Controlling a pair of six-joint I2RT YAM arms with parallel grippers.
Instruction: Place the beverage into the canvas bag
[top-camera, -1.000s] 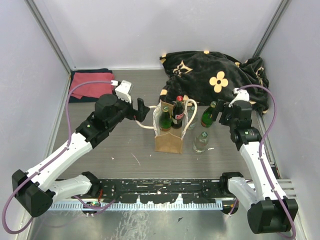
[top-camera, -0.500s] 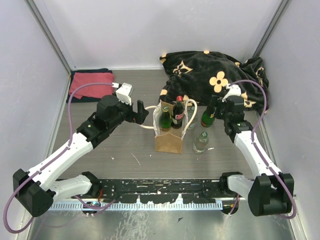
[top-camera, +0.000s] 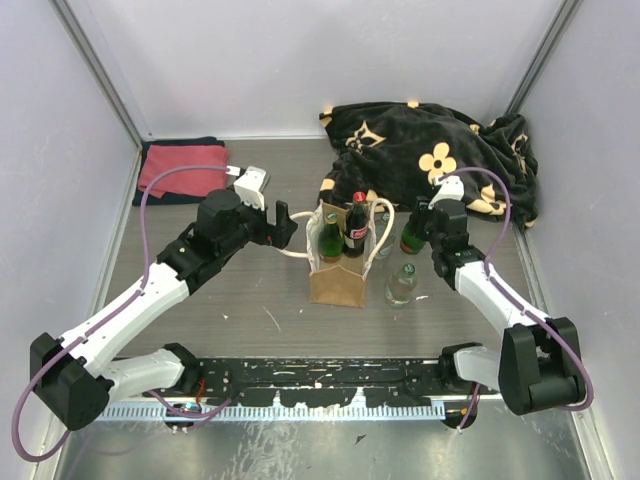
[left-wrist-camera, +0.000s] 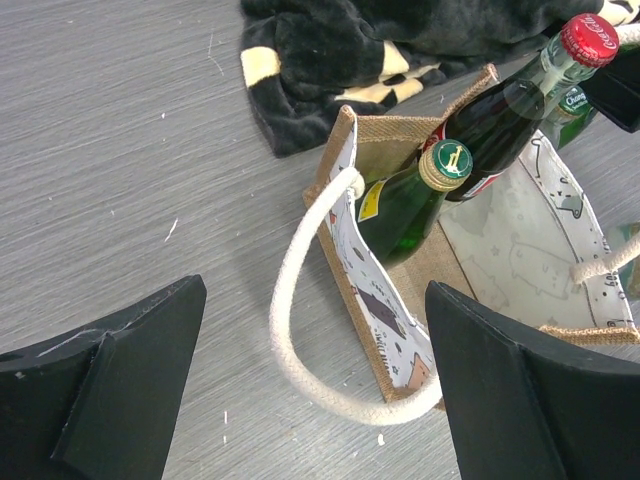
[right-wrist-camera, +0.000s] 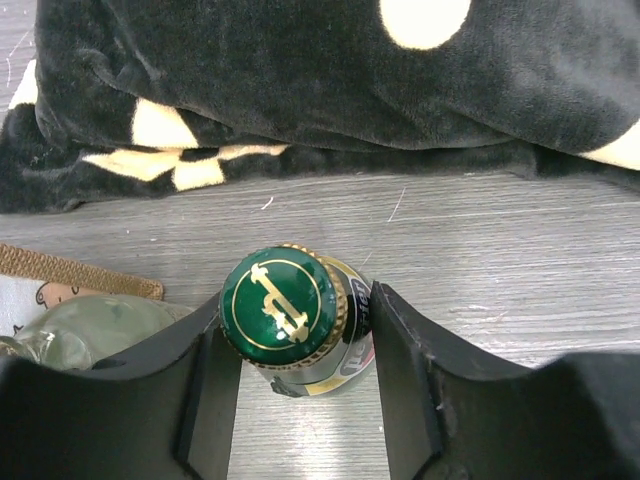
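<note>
The canvas bag stands upright mid-table, holding a green bottle and a red-capped cola bottle. Right of it stands another green beverage bottle with a gold-rimmed cap. My right gripper is shut on its neck, one finger on each side just under the cap. My left gripper hangs open beside the bag's left side, and the cream handle loop shows between its wide-set fingers without touching them.
A clear bottle stands just right of the bag, close to the held bottle. A black flowered blanket lies bunched behind, and a folded red towel rests at the back left. Walls enclose the table on three sides.
My right arm has swung left to the green bottle and its jaws have closed around the neck. The left gripper has stayed nearly still by the bag's handle.
</note>
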